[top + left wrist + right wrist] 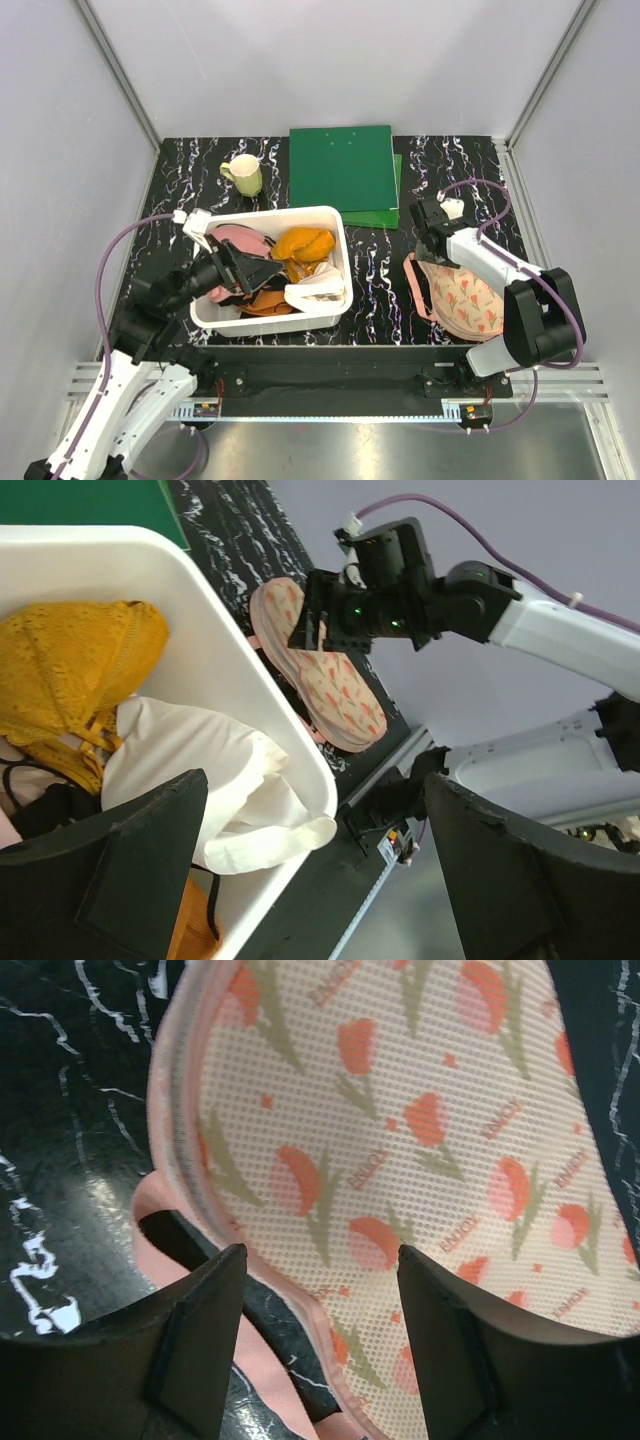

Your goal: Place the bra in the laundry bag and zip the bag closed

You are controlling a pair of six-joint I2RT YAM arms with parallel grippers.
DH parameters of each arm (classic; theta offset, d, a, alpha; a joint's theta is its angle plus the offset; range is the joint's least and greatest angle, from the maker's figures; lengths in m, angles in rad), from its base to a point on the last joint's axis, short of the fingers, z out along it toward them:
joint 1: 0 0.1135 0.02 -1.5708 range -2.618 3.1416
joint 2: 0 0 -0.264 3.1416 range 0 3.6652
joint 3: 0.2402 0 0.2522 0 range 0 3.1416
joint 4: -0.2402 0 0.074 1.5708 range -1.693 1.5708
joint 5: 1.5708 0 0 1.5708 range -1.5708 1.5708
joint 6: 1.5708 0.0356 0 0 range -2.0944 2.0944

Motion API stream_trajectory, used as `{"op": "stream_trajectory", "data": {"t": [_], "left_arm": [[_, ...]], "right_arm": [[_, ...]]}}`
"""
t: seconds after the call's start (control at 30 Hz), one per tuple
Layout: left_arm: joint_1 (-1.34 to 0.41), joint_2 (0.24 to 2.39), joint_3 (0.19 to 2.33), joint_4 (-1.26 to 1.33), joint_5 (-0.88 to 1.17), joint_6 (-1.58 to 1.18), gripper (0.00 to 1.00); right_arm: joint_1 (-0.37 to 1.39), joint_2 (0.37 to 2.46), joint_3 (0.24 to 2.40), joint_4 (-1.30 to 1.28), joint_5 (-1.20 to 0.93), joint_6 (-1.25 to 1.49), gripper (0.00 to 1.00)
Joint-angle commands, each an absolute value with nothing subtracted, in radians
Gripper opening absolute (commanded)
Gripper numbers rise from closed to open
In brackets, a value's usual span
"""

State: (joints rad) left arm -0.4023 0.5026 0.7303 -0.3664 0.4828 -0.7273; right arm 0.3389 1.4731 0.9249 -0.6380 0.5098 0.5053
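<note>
Early stage — bra lay in bin, laundry bag apart at right; left tool and right tool gaped empty.

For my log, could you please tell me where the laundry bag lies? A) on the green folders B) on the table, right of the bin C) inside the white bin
B: the laundry bag lies on the table, right of the white bin.
</note>
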Motion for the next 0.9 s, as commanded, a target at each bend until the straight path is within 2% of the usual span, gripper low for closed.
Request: {"op": "stream_trajectory", "data": {"t": [0.0, 0.13, 0.33, 0.43, 0.47, 0.5, 0.53, 0.73, 0.87], "left_arm": [[-0.407, 0.477, 0.742, -0.319, 0.572, -0.723, 0.94], [-0.407, 0.5, 0.749, -0.304, 0.589, -0.718, 0.93], [-0.407, 0.525, 0.753, -0.256, 0.614, -0.755, 0.91], [-0.408, 0.528, 0.746, -0.233, 0.62, -0.772, 0.9], [-0.408, 0.535, 0.747, -0.23, 0.621, -0.778, 0.9], [-0.411, 0.54, 0.747, -0.223, 0.618, -0.781, 0.89], [-0.416, 0.555, 0.747, -0.216, 0.614, -0.782, 0.88], [-0.511, 0.684, 0.798, -0.204, 0.535, -0.772, 0.82], [-0.659, 0.774, 0.83, -0.141, 0.436, -0.752, 0.82]], "right_arm": [[0.334, 1.473, 0.925, -0.56, 0.424, 0.44, 0.68], [0.305, 1.535, 0.948, -0.563, 0.341, 0.419, 0.68], [0.241, 1.534, 0.94, -0.56, 0.318, 0.413, 0.62], [0.233, 1.532, 0.939, -0.552, 0.305, 0.388, 0.32], [0.232, 1.532, 0.94, -0.552, 0.29, 0.384, 0.13], [0.232, 1.529, 0.943, -0.554, 0.272, 0.376, 0.04], [0.232, 1.516, 0.946, -0.552, 0.25, 0.376, 0.0], [0.232, 1.372, 0.975, -0.552, -0.094, 0.413, 0.0], [0.232, 1.276, 1.031, -0.558, -0.238, 0.46, 0.0]]}}
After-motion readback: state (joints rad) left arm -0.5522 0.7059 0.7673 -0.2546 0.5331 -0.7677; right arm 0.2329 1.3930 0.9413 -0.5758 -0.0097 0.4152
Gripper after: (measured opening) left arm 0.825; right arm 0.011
